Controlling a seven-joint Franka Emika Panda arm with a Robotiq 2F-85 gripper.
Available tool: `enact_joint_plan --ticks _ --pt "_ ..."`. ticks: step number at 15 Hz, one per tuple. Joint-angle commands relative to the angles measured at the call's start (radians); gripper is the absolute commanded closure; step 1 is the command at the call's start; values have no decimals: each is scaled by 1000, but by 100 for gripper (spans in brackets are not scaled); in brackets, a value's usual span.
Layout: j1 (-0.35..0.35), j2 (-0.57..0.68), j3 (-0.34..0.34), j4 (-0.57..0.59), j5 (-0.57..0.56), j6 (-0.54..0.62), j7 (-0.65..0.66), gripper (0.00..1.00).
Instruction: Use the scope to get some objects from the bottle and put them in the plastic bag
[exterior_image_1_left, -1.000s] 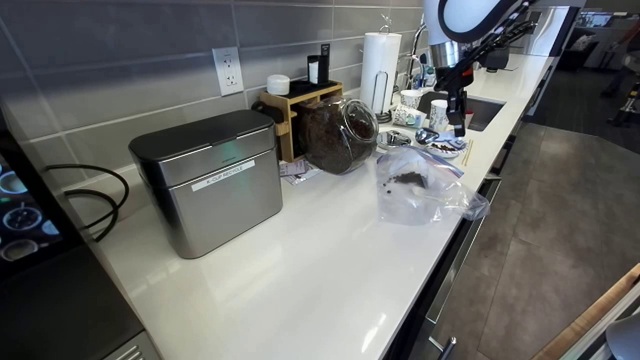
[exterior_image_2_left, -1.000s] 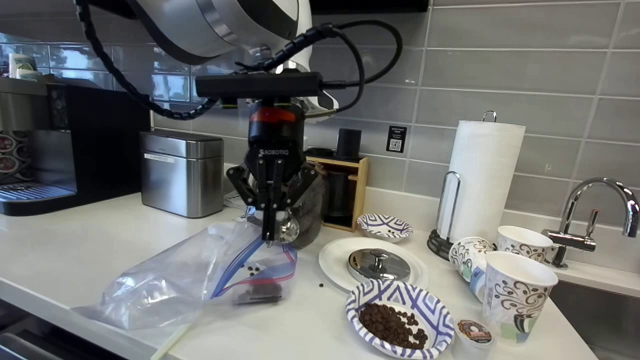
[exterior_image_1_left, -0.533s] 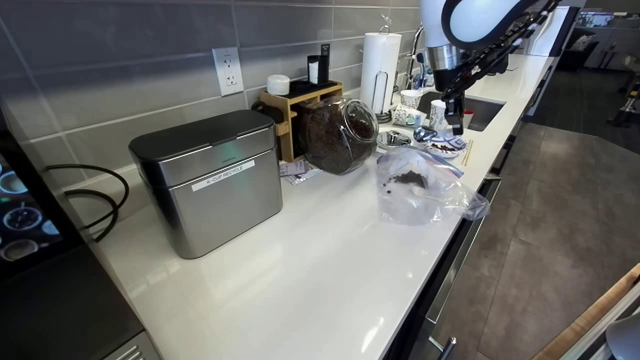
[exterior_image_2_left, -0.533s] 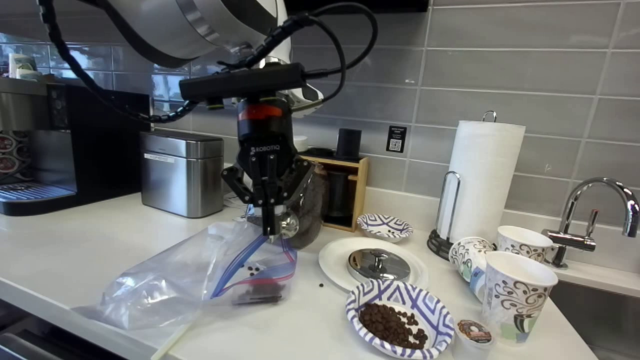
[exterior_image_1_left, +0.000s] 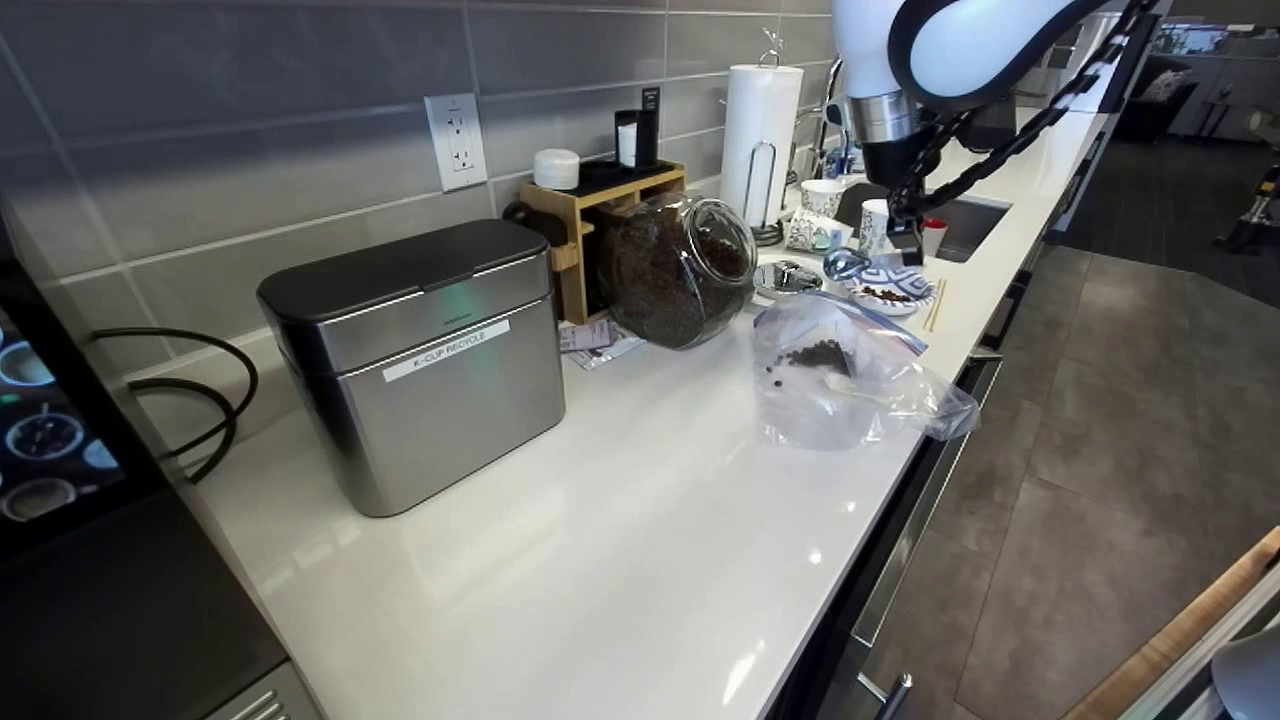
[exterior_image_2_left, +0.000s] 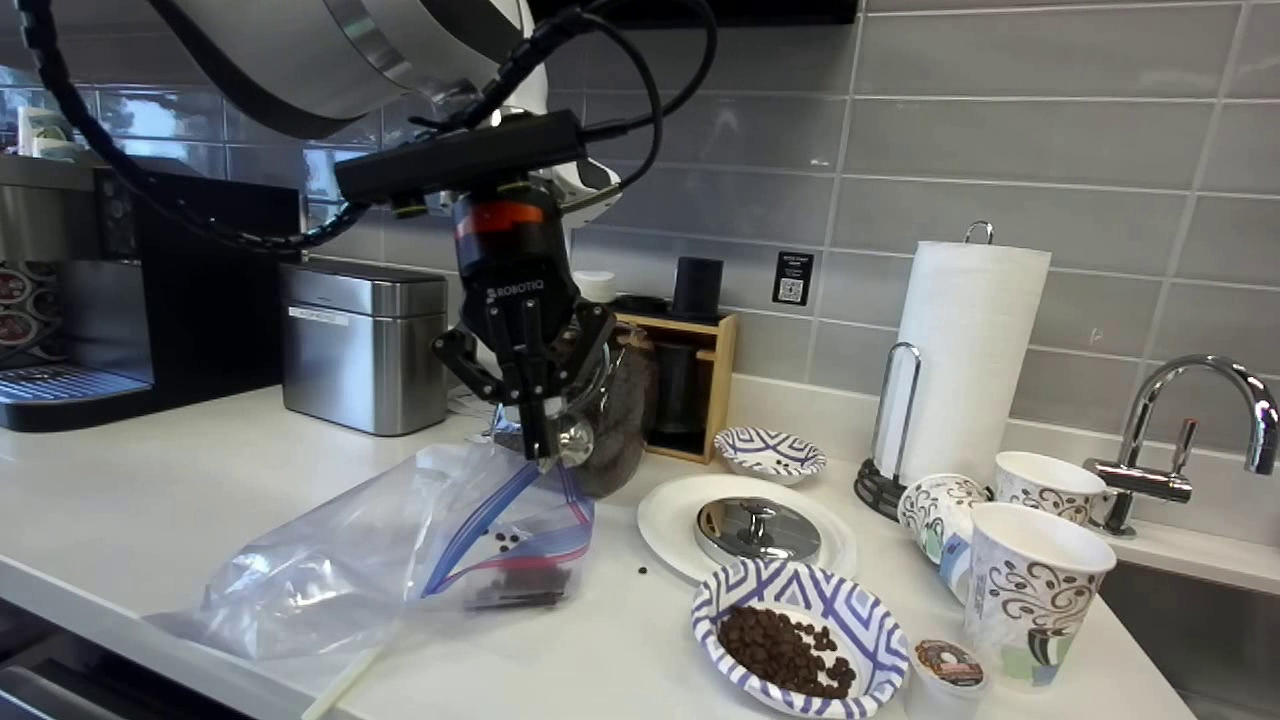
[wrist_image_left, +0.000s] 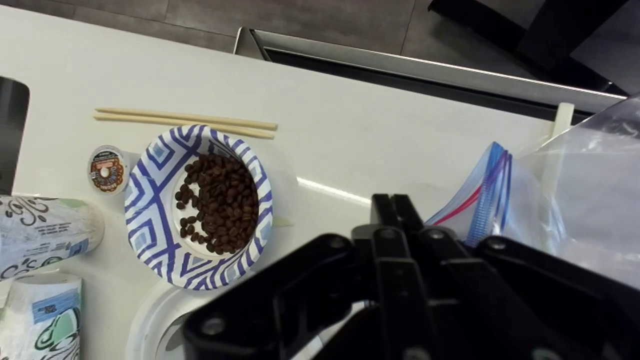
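The label (exterior_image_1_left: 446, 351) on the bin (exterior_image_1_left: 470, 425) reads "K-CUP RECYCLE", the claw (exterior_image_2_left: 541, 450) "ROBOTIQ"

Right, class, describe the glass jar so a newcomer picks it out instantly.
In an exterior view, find the steel bin labelled K-CUP RECYCLE. To the right in the picture, the jar partly hides a wooden shelf. Unlike both, it is bulging clear glass, dark beans showing inside.

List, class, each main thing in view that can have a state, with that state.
Fingers: closed on the scoop
Plastic bag: open, partly filled
Glass jar: uncapped, largely full
Metal lid: on the white plate
Front bowl: holding coffee beans
Rear bowl: upright
Paper cups: two upright, one tipped
Recycle bin: closed
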Motion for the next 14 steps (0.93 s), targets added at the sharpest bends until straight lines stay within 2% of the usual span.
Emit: enact_joint_plan --ticks 1,7,11,14 --pt "10 -26 6 -36 -43 32 39 99" --pt "19 -30 14 -43 -73 33 45 99" --pt "-3 -30 -19 -32 1 29 -29 99" --pt "-28 -32 -70 -22 130 48 -167 99"
